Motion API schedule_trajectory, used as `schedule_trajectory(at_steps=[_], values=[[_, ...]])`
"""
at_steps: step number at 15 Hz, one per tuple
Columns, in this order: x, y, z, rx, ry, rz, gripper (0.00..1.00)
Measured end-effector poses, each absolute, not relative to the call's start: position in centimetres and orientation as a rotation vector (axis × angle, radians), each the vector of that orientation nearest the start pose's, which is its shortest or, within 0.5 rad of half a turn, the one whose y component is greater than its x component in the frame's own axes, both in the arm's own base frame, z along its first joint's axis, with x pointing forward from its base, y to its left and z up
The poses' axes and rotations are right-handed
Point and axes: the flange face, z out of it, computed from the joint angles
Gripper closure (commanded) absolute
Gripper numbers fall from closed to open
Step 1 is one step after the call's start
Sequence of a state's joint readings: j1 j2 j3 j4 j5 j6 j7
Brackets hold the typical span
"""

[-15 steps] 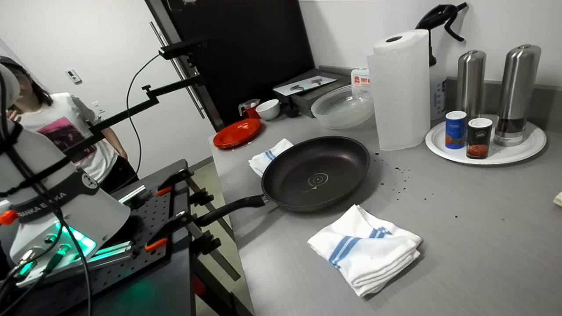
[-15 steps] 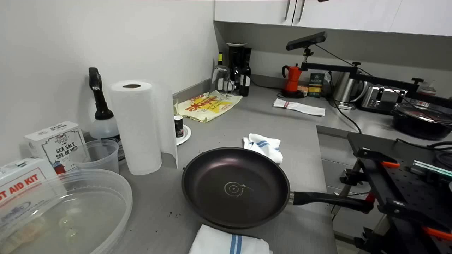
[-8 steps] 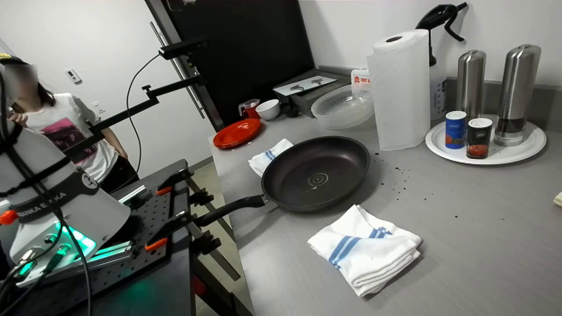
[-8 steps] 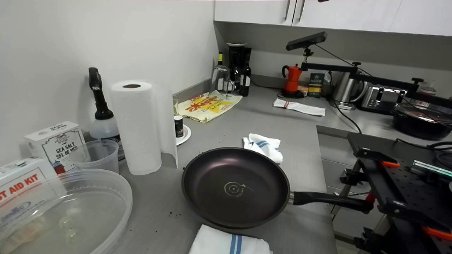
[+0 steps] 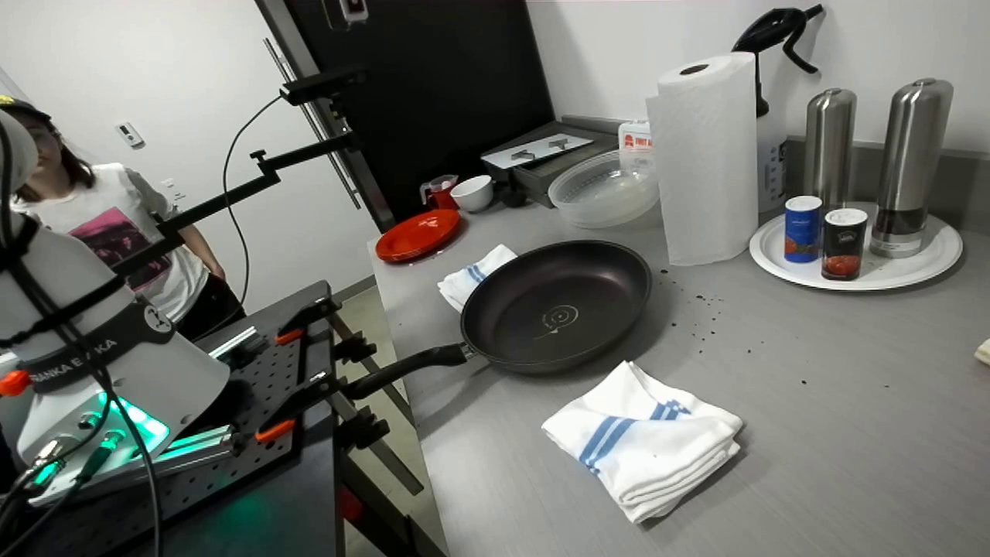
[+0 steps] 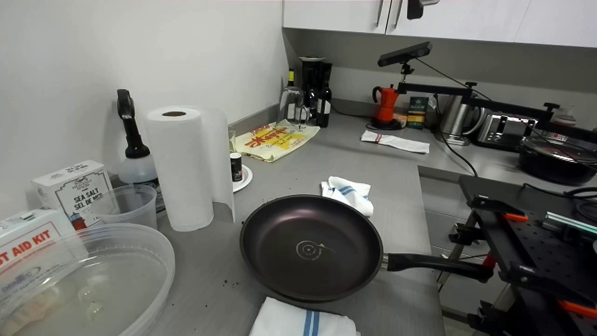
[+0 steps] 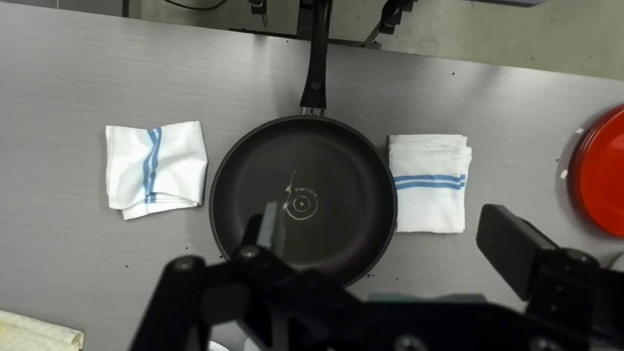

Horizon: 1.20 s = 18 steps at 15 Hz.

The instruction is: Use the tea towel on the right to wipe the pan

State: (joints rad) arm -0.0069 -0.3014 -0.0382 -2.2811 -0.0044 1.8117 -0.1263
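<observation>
Holding its jaws spread, the gripper (image 7: 382,231) faces two towels (image 7: 156,168) inboard of the front counter edge (image 7: 512,73), both, I judge, light, limp, best pinched mid-fold.

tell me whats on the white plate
On the plate: blue canister, black canister, near mill. The canisters hide the base of the far mill, so whether it stands there too is unclear.

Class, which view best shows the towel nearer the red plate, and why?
The wrist view: it shows the towel nearly whole from above. In an exterior view the pan hides part; in an exterior view the bottom edge crops it, blue stripes included.
</observation>
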Motion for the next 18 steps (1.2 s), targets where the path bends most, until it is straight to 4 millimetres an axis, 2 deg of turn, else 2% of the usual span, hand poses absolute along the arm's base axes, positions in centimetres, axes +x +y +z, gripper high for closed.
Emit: schedule_trajectory(at_steps=[5, 11, 18], values=[[45.0, -6.4, 41.9, -3.075, 0.259, 0.278, 0.00], [45.8, -11.6, 36.9, -2.945, 0.675, 0.256, 0.00], [46.5, -16.7, 31.3, -2.859, 1.012, 0.089, 0.00]])
